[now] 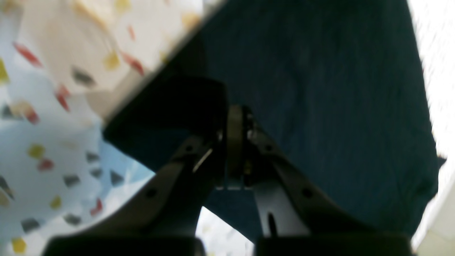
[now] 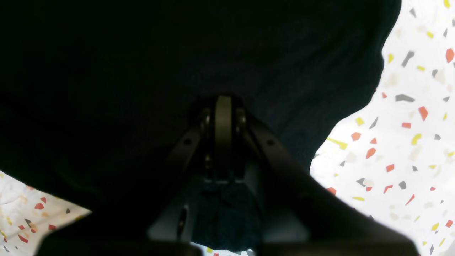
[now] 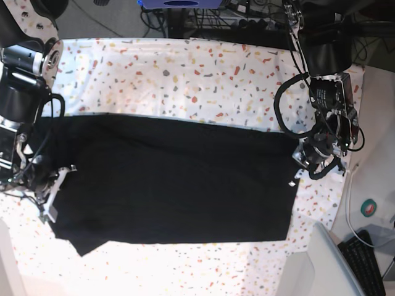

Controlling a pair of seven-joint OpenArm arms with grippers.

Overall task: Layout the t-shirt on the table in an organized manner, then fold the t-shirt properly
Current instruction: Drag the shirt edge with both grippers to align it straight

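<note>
Black t-shirt [image 3: 166, 179] is lying stretched across the speckled desk [image 3: 185, 68], both arms' fingers [image 1: 234, 121] [image 2: 223, 117] pinching opposite edges closed, probably to flatten it.

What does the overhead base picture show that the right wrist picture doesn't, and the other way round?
Only the base view shows the whole t-shirt spread flat across the table, both arms at its two ends, and the cables behind the table.

Only the right wrist view shows the right tool up close, shut on a pinch of the shirt's fabric, with a wavy shirt edge beside it.

Both show the black shirt lying on the speckled white table.
</note>
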